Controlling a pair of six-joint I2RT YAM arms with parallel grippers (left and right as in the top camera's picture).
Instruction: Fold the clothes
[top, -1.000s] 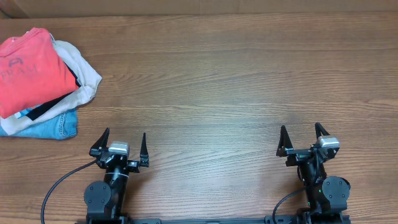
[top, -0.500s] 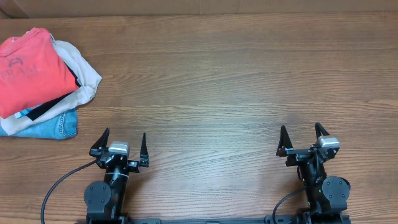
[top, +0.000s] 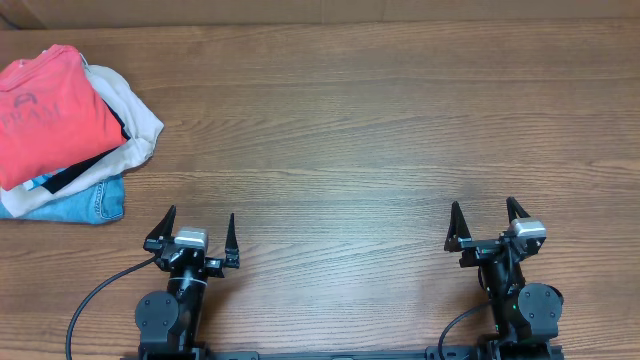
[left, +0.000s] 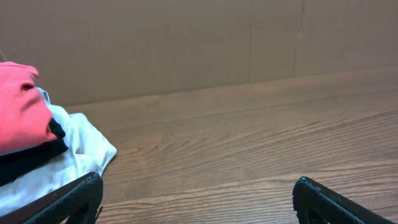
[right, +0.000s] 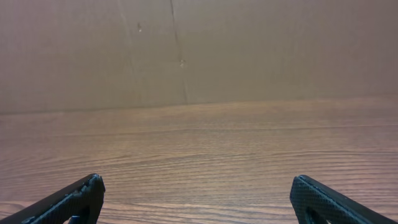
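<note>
The coral-red T-shirt (top: 55, 110) lies folded on top of a pile of clothes at the far left of the table; faint block lettering shows on it. It also shows at the left edge of the left wrist view (left: 18, 112). My left gripper (top: 198, 238) is open and empty near the front edge, well right of and in front of the pile. My right gripper (top: 483, 226) is open and empty at the front right, far from the shirt. In the wrist views both pairs of fingers (left: 196, 190) (right: 198, 190) are spread wide over bare wood.
Under the red shirt lie a black layer (top: 75, 175), a beige-white garment (top: 135, 120) and a light-blue garment (top: 85, 205). A cardboard wall (right: 186, 50) runs along the back of the wooden table (top: 350, 130).
</note>
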